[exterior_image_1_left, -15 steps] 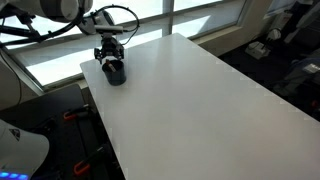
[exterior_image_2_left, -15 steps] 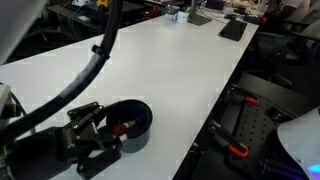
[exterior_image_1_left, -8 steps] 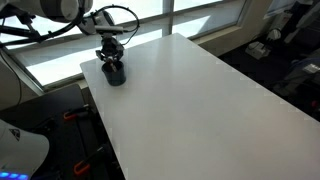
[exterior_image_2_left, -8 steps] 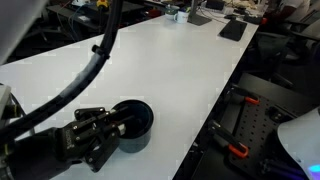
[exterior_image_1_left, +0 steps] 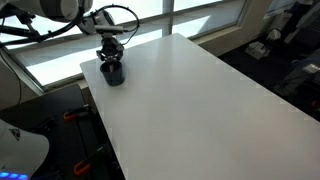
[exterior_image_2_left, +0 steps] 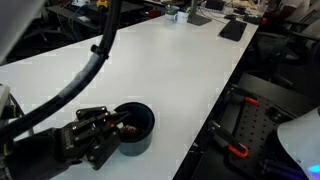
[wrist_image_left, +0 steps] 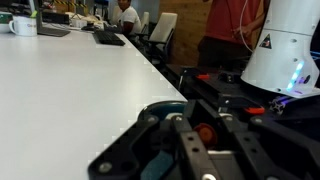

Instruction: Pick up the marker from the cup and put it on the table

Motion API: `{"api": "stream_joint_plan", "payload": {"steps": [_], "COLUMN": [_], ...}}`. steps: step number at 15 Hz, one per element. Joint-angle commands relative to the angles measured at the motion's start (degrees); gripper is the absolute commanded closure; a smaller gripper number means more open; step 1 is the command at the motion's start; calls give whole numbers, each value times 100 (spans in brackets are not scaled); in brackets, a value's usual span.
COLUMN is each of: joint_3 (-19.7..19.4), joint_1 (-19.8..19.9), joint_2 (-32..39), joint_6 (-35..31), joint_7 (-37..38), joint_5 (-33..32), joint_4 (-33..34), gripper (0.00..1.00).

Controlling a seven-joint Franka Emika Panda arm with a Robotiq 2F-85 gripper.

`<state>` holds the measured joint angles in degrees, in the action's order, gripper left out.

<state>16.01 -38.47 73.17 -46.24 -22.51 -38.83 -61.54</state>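
Obs: the gripper (exterior_image_2_left: 112, 130) reaches into the cup (exterior_image_2_left: 143, 128), which stands near a corner of the table (exterior_image_2_left: 160, 60). The marker (wrist_image_left: 205, 133) sits inside the cup, its reddish end pinched between the fingertips, jaws closed on it. A second ago the jaws stood open beside the cup rim.

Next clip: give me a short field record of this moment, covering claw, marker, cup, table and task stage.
claw: shut, fingertips down in the mouth of the cup
marker: reddish-orange end shows between the fingers in the wrist view; appears clamped
cup: dark, upright, near a corner of the table
table: white, smooth; the cup stands on it
task stage: marker gripped, not yet lifted out of the cup
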Motion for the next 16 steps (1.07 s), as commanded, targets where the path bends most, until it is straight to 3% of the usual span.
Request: {"api": "stream_joint_plan", "payload": {"steps": [1, 5, 10, 16], "joint_3": [92, 125, 141, 50], "joint_1": [144, 412, 1031, 1677], "joint_2": [-292, -784, -1726, -2368], "joint_6": [-296, -599, -1278, -1716], "joint_7": [154, 549, 958, 818], "joint_5": [71, 348, 901, 1276], "joint_4": [-428, -954, -1962, -2612], "gripper": [98, 98, 98, 98]}}
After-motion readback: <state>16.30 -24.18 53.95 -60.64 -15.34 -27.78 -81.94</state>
